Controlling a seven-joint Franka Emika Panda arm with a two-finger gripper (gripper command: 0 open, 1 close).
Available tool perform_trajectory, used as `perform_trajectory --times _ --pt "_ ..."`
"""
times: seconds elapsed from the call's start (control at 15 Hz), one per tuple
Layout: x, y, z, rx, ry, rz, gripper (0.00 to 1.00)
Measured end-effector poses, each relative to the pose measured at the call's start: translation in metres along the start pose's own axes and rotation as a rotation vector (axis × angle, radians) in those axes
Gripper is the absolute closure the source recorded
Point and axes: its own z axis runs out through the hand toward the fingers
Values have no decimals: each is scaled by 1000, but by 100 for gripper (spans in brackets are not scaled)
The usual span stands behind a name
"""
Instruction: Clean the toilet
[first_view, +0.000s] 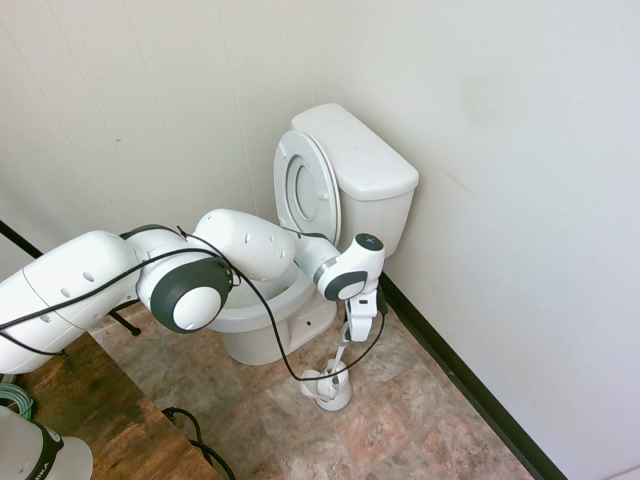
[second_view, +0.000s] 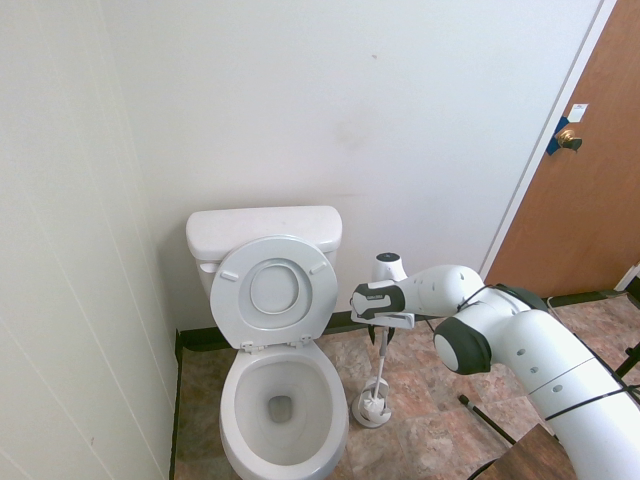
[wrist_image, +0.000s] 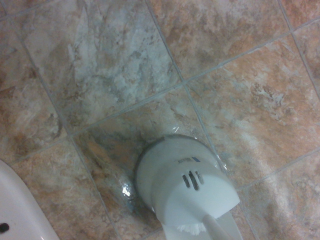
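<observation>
The toilet is white and stands in the corner, its seat and cover raised against the tank and its bowl open. Beside the bowl a white toilet brush stands in its holder on the tiled floor. The brush's thin handle rises straight up. My gripper hangs at the top of that handle, pointing down, with the handle running into it. The wrist view looks down on the holder, with the bowl's edge at one corner.
A brown wooden door with a brass knob is across the room from the toilet. A dark wooden surface lies by the arm's base. White walls close in behind the toilet and on one side of it, with a black baseboard along the floor.
</observation>
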Motion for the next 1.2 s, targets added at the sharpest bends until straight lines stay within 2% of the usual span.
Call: perform_trajectory --times 0.53,1.2 --pt "8 3 2 -9 1 -16 100" --pt "-5 39 4 70 45 -7 100"
